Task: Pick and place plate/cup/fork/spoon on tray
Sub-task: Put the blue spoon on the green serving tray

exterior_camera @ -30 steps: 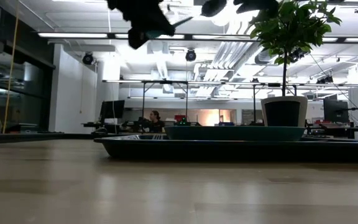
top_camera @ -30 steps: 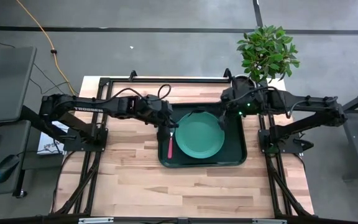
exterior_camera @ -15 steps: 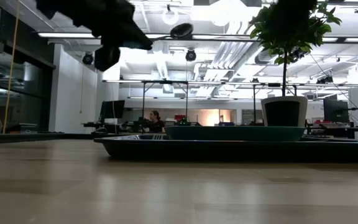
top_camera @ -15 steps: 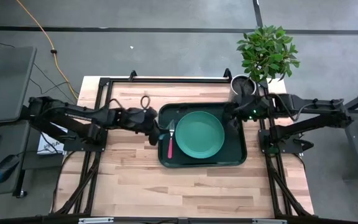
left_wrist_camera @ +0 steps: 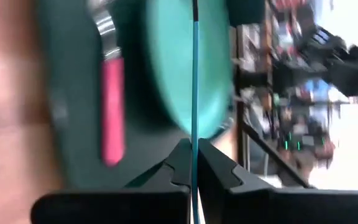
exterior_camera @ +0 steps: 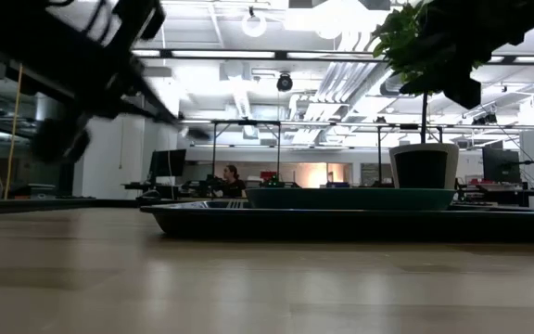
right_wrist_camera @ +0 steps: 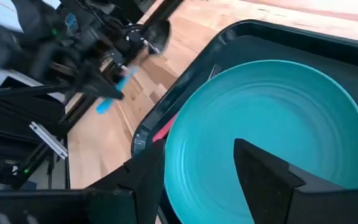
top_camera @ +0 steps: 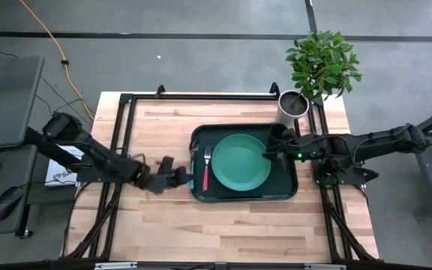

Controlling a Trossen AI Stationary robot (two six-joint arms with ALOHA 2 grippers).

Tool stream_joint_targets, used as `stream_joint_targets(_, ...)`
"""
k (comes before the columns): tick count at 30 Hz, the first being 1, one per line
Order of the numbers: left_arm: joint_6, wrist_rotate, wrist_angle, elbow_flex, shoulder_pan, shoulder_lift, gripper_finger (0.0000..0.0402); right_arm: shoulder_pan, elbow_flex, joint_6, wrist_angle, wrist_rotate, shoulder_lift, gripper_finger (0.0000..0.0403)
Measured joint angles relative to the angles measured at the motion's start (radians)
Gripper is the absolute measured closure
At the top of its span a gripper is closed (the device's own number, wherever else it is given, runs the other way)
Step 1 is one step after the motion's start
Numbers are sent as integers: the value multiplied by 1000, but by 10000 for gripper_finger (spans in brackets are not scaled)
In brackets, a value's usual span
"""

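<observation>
A wooden counter (top_camera: pixel 163 217) is seen from above, with the dark green tray (top_camera: pixel 289 189) set at its middle toward the far half. The teal plate (top_camera: pixel 240 163) lies on the tray, at the tray's centre, and in the low view it shows as a shallow teal dish (exterior_camera: pixel 350 198) rising above the tray's rim (exterior_camera: pixel 248 219). A white plant pot (top_camera: pixel 292 105) with a leafy plant (top_camera: pixel 322 61) stands at the far right corner of the counter, just beyond the tray.

The fork (top_camera: pixel 205 168) is laid on the left strip of the tray, just beside the plate, its pink handle pointing to the near side; the left wrist view shows it too (left_wrist_camera: pixel 112 118), next to the plate (left_wrist_camera: pixel 185 74).

The left pincer (top_camera: pixel 175 175) is held over bare wood just left of the tray's left edge. It is closed on the spoon (left_wrist_camera: pixel 194 68), whose thin teal handle runs out from between the two dark fingers (left_wrist_camera: pixel 219 171) (the spoon's teal handle and dark bowl are also caught by the right wrist camera (right_wrist_camera: pixel 114 96)).

The right pincer (top_camera: pixel 270 150) is held over the right part of the tray, at the plate's right edge. Its fingers (right_wrist_camera: pixel 263 174) are spread apart above the plate (right_wrist_camera: pixel 278 124) with nothing between them.
</observation>
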Motion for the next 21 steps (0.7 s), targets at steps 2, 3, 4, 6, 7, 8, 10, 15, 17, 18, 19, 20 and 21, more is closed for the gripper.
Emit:
stream_joint_targets(2,-141,-74,-2,0,-47,62,401,1,-5,-3,12,4,1,219)
stream_joint_targets(3,-200,-99,-2,2,-60,91,401,0,-5,-13,11,5,3,219)
stream_joint_targets(4,-243,-114,-3,10,-69,124,401,0,-5,-19,5,4,3,219)
stream_joint_targets(6,-287,-105,1,34,-73,181,401,0,-5,-39,17,5,3,219)
stream_joint_targets(7,-289,-94,14,51,-72,205,401,0,-4,-41,22,5,3,219)
stream_joint_targets(8,-283,-78,32,73,-69,229,401,0,-4,-42,22,5,3,219)
stream_joint_targets(10,-272,-46,43,105,-59,261,401,0,-4,-43,23,5,3,219)
stream_joint_targets(15,-271,35,29,114,-28,283,401,0,-4,-44,24,4,3,219)
stream_joint_targets(17,-270,46,9,114,-22,283,401,0,-4,-45,25,0,3,219)
stream_joint_targets(18,-271,47,1,114,-20,283,401,0,-4,-47,26,-3,3,219)
stream_joint_targets(19,-274,48,-5,114,-17,283,401,0,-4,-54,26,-8,3,219)
stream_joint_targets(20,-278,49,-12,114,-14,283,401,0,-4,-60,27,-11,3,219)
stream_joint_targets(21,-282,50,-21,114,-10,283,401,0,-4,-63,28,-11,3,219)
